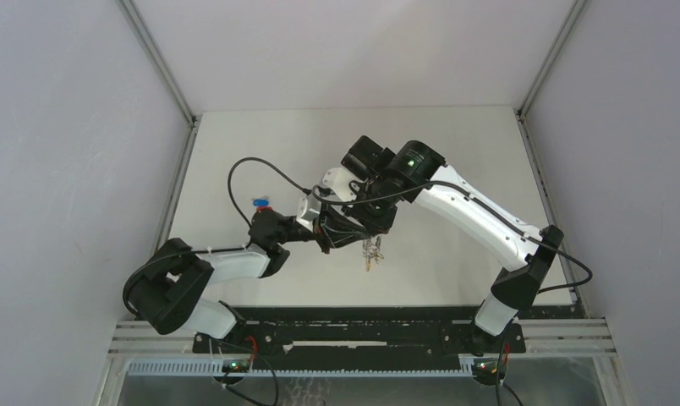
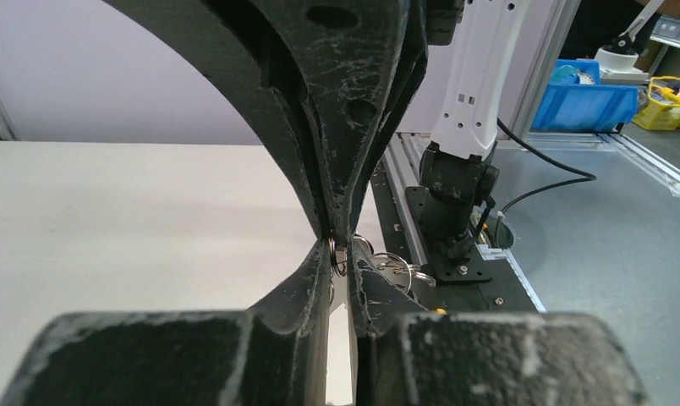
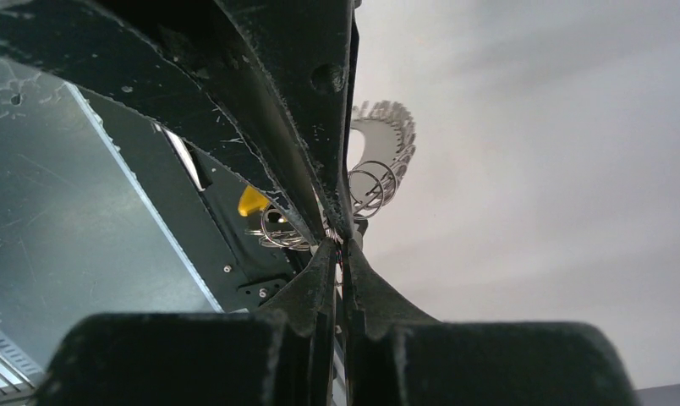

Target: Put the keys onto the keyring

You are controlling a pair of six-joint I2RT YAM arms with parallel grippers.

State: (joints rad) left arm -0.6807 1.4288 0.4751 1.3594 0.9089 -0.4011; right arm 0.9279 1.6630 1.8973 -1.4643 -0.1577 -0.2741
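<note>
The keyring (image 1: 371,252), a bunch of silver rings and chain with a yellow bit (image 3: 252,201), hangs above the table between both grippers. My right gripper (image 3: 337,245) is shut on it, with thin metal and coloured strands pinched at its tips. My left gripper (image 2: 338,251) meets it tip to tip, jaws almost together on a small silver ring (image 2: 335,256). More rings (image 2: 396,266) hang just behind, and others (image 3: 370,188) fan out beside the tips. In the top view my left gripper (image 1: 353,235) comes from the left and my right gripper (image 1: 373,230) from above. The keys are in view.
A pair of blue- and red-headed keys (image 1: 260,203) lies on the table left of the arms. The right arm's base (image 2: 459,203) and black mounting rail (image 1: 362,338) run along the near edge. White walls enclose the table (image 1: 455,144). A blue bin (image 2: 584,106) stands off the table.
</note>
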